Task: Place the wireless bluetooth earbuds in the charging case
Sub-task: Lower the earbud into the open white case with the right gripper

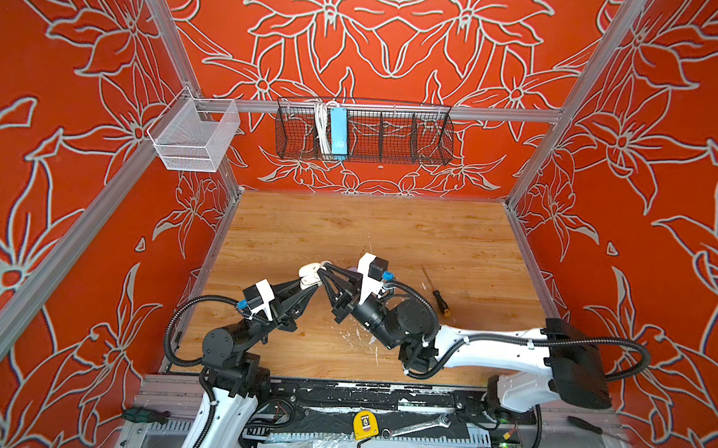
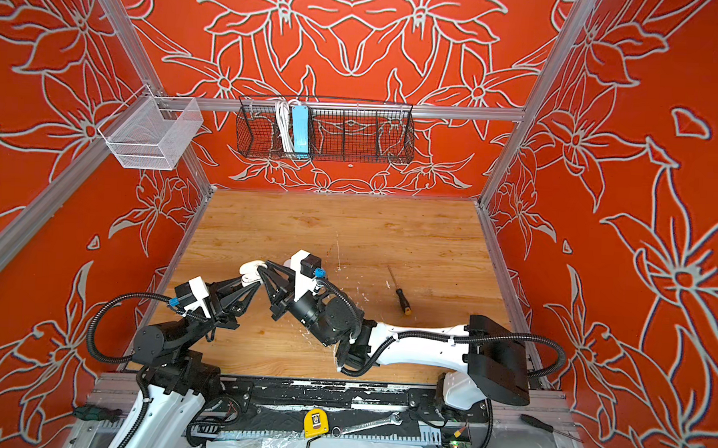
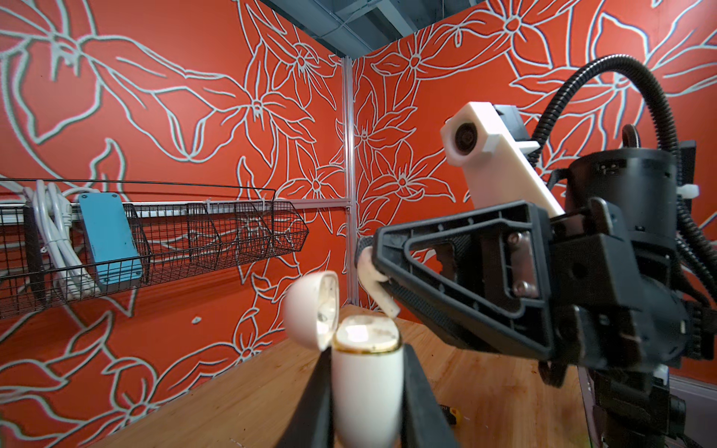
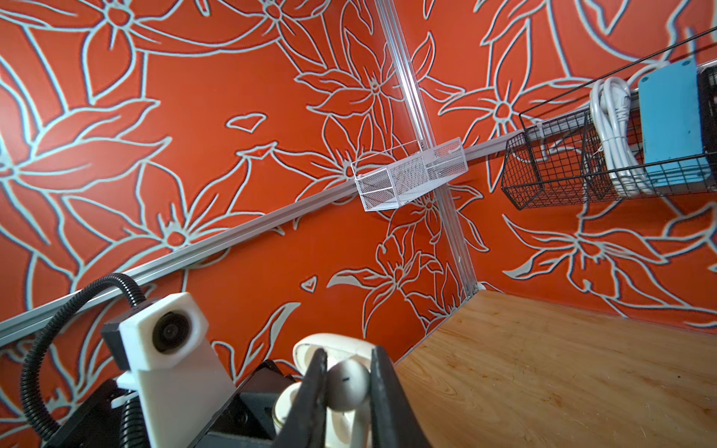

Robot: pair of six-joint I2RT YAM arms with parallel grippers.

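Observation:
My left gripper (image 3: 366, 355) is shut on the white charging case (image 3: 366, 388), holding it upright above the wooden table (image 1: 390, 234). Its lid (image 3: 310, 306) is swung open to the side. My right gripper (image 4: 347, 362) is shut on one white earbud (image 4: 347, 384); the stem (image 3: 388, 302) points down at the open top of the case, just above it. In both top views the two grippers meet tip to tip over the left part of the table: left gripper (image 1: 315, 287) (image 2: 257, 285), right gripper (image 1: 326, 269) (image 2: 266, 266), case (image 1: 310, 273) (image 2: 250, 272). No other earbuds show.
A black-and-yellow screwdriver (image 1: 439, 295) lies on the table to the right of the grippers. A black wire basket (image 1: 365, 134) with a blue box and a white mesh basket (image 1: 194, 134) hang on the walls. A wrench (image 1: 419, 425) and a yellow tape measure (image 1: 366, 426) lie on the front rail.

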